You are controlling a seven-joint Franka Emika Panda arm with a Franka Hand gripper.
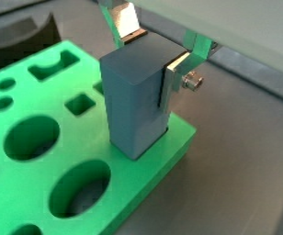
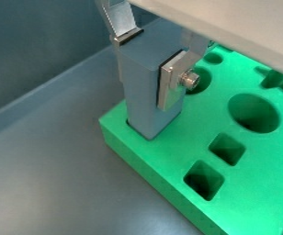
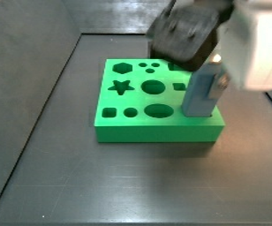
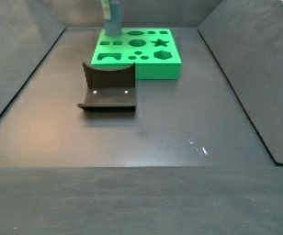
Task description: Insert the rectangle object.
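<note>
I see the dark floor (image 4: 144,128) of the walled work area, with the green block (image 3: 126,110) lying flat near its far end, its top face cut with round, star, hexagon and square holes. In front of that block stands the fixture (image 4: 108,88), just beside it but apart. The rectangle object (image 1: 138,96) stands upright at one corner of the block, its lower end sunk into the block's top surface in both wrist views; how deep it sits I cannot tell. My gripper (image 2: 148,57) is above that corner, its fingers (image 2: 173,79) closed against opposite faces of the bar near its upper end, so it has the bar clamped. In a side view the bar (image 3: 203,92) shows below the arm's blurred wrist.
</note>
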